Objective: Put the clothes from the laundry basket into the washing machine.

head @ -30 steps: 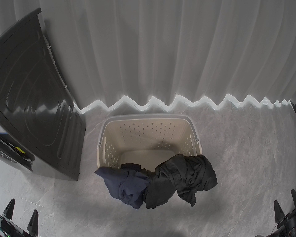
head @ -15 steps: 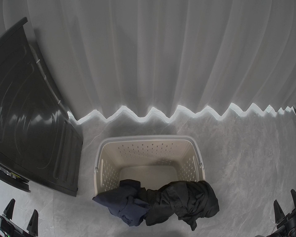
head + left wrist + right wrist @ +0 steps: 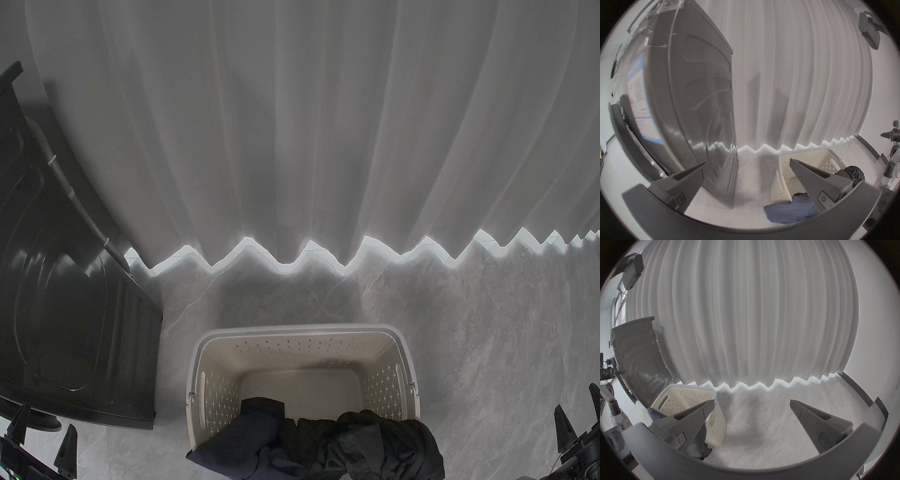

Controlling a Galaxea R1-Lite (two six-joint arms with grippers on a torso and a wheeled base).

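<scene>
Cream laundry basket [image 3: 300, 332] on floor [image 3: 500, 325] — navy garment [image 3: 240, 440] and black garment [image 3: 384, 447] draped over near rim. Washing machine [image 3: 56, 325] just beside, leftward. Left gripper [image 3: 751, 162], right gripper [image 3: 751, 404] — fingers spread wide, empty.

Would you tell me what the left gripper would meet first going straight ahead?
Likely the curtain: the left gripper points along bare floor between the washing machine and the laundry basket, though depth is unclear.

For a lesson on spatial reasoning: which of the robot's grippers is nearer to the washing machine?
Left. The left gripper sits just in front of the washing machine, by its lower edge. The right gripper is across the floor, on the far side of the laundry basket.
</scene>
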